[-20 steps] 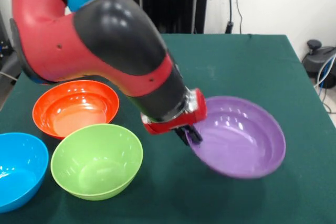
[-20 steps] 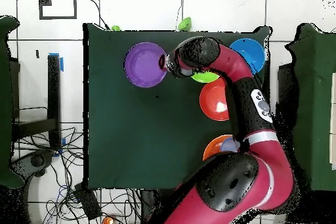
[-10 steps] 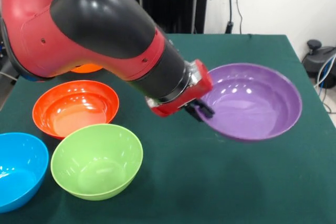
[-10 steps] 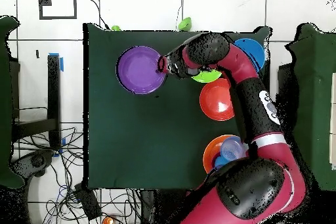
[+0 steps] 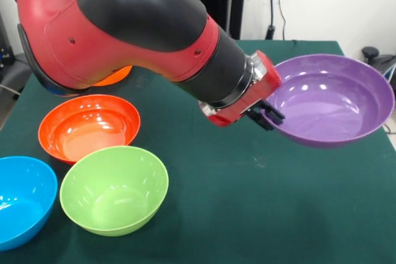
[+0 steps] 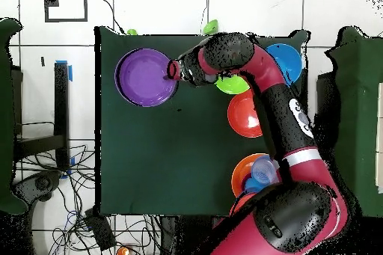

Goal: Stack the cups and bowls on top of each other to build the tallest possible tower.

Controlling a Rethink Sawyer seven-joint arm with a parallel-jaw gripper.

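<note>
Clearly the pincer [image 5: 267, 114] is clamped on the near rim of the purple bowl [image 5: 331, 100], lifted above the desk [image 5: 247, 202]. Light, stiff and glossy, it probably slips unless pinched at the rim. Beyond the pincer hang black cables against a white wall.

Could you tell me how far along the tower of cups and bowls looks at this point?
Done: in the overhead view a light-blue cup sits in the orange bowl. In hand: the tool grips the purple bowl by its rim, lifted off the table. Left: the lime green bowl, red-orange bowl and blue bowl lie separate, unstacked.
</note>
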